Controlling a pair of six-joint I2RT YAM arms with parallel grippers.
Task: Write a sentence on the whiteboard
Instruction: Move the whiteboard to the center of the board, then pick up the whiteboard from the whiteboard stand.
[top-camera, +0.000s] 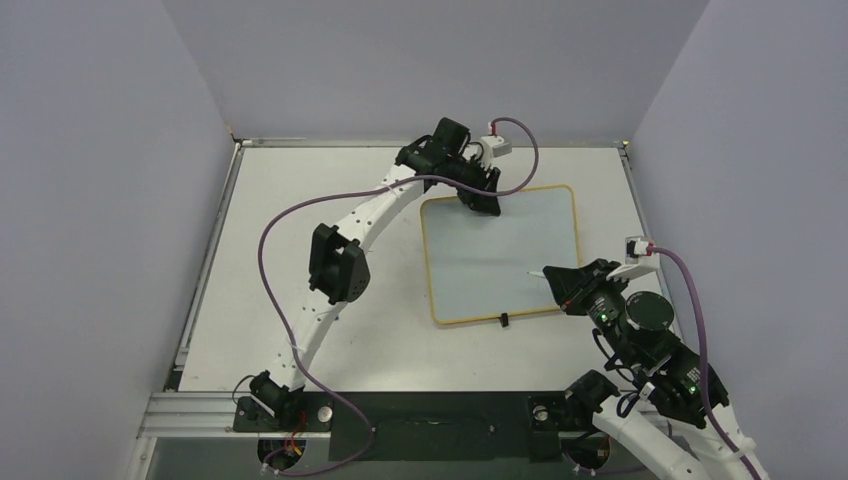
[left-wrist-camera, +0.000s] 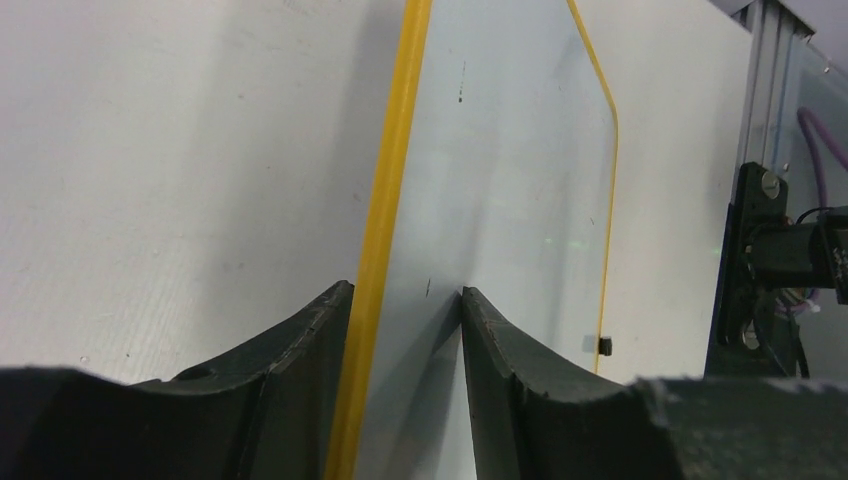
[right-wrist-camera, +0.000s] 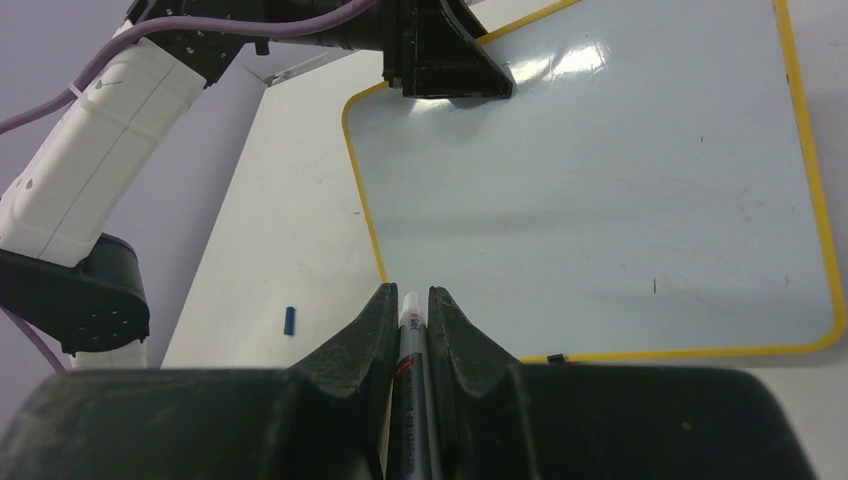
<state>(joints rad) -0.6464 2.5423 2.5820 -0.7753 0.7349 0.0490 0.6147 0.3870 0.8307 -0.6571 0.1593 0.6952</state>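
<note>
The small rectangular white board with the thin yellow-orange frame (top-camera: 500, 250) is held tilted over the white table (top-camera: 300, 170), right of the table's middle, with one black foot (top-camera: 503, 320) on its near edge. No sentence shows on it yet; the glossy face carries only a few dark specks.

The right gripper (top-camera: 552, 278) hangs over the board's near-right corner, clenched on a slim grey marker (right-wrist-camera: 412, 340). The writing surface spreads ahead and to the left of it, so the marker's long axis already points in across the board toward its far-left corner. This arm is the nearer one for writing.

The left gripper (top-camera: 482, 200) sits at the middle of the board's far edge. Its dark fingers (left-wrist-camera: 300, 350) stand apart, straddling the frame – gripping it, holding up the board.

The marker's pale end is clear of the board; whether it is the nib cannot be told. A small blue cylinder (right-wrist-camera: 289, 321) beside the board's left edge may be the cap – too small to say.
</note>
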